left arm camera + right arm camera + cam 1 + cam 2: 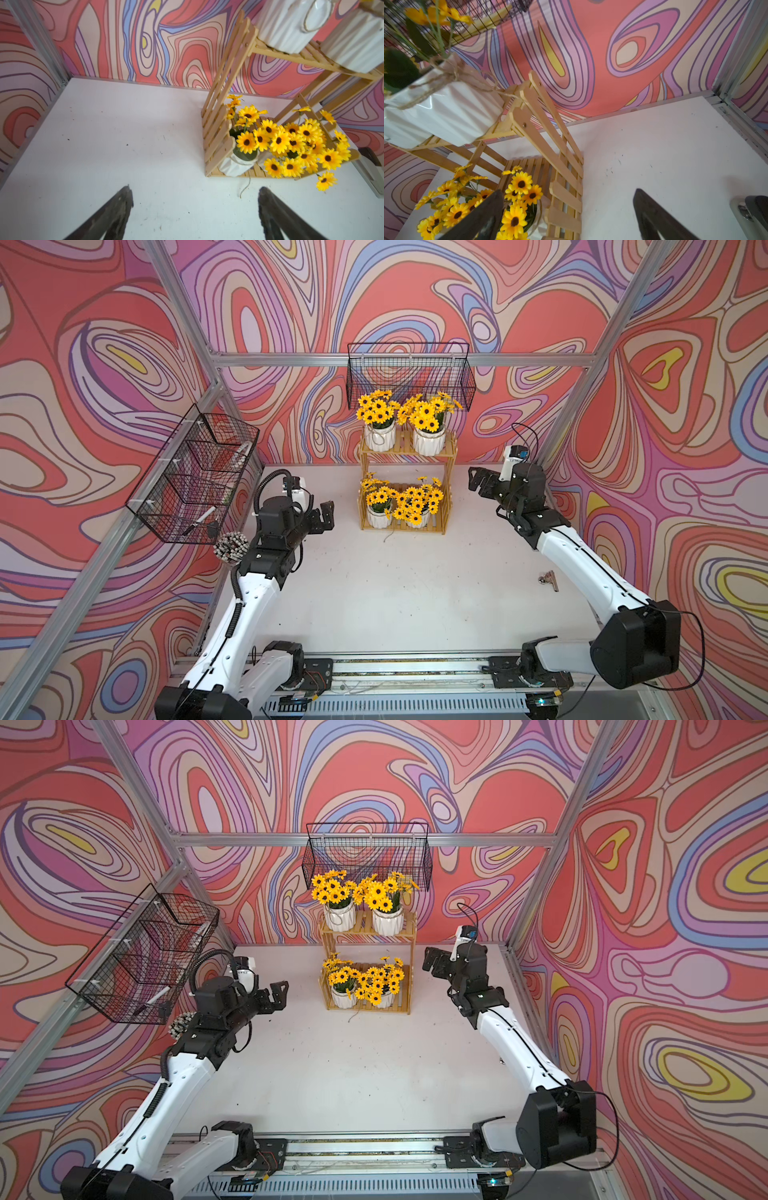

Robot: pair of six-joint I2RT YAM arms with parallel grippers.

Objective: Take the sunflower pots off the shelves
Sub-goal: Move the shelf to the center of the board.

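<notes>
Sunflower pots [340, 917]: all four on the shelves [409, 452], two per tier, upright. Upper left pot [380, 438] and upper right pot [429, 443] stand close, not touching, twine at each neck. Lower left pot [379, 518] and lower right pot [417, 520] sit under them. Their blooms merge, so I can't tell if those two bodies touch. The lower right pot's blooms lean out over the shelves' front edge and hide most of it in both top views.

Shelves stand on the table [395, 597] near the back wall. A twine strand [388, 536] lies on the table just in front of the shelves. A basket [411, 373] hangs on the wall just above the shelves; upper blooms overlap its lower edge.

My left gripper [322, 514] is left of the shelves, beside the lower tier, apart from it. Jaws spread wide, nothing between them. The wrist view shows bare table between my fingers [122, 207], with the lower left pot ahead.

My right gripper [478, 483] is right of the shelves, apart from them, jaws wide too, holding nothing.

Second basket [195, 477], marker [199, 520] inside, hangs well left of the shelves. A clip [548, 578] lies on the table well to the front-right of the shelves.
</notes>
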